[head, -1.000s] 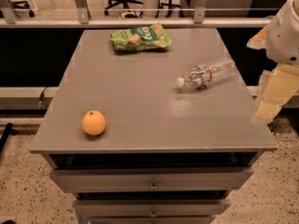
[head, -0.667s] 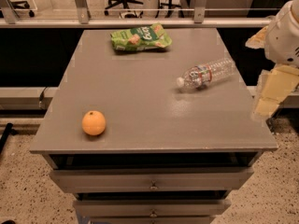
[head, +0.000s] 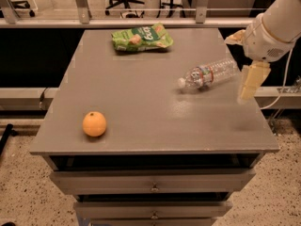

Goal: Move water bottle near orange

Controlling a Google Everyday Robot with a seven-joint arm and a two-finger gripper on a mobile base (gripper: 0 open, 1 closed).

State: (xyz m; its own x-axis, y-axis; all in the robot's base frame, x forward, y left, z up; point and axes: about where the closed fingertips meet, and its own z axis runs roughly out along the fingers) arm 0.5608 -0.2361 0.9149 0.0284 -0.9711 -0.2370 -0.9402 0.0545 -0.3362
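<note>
The water bottle [head: 208,73] lies on its side at the right of the grey table [head: 141,93], with its white cap pointing left toward the table's middle. The orange [head: 94,124] sits near the front left corner, far from the bottle. My gripper [head: 248,84] hangs from the white arm over the table's right edge, just right of the bottle's base and apart from it. It holds nothing that I can see.
A green snack bag [head: 142,36] lies at the back of the table. Drawers [head: 153,182] sit under the tabletop. A railing and office chairs stand behind the table. A speckled floor surrounds it.
My gripper has moved a little left and down, closer to the bottle's base. The bottle, the orange and the bag have not moved.
</note>
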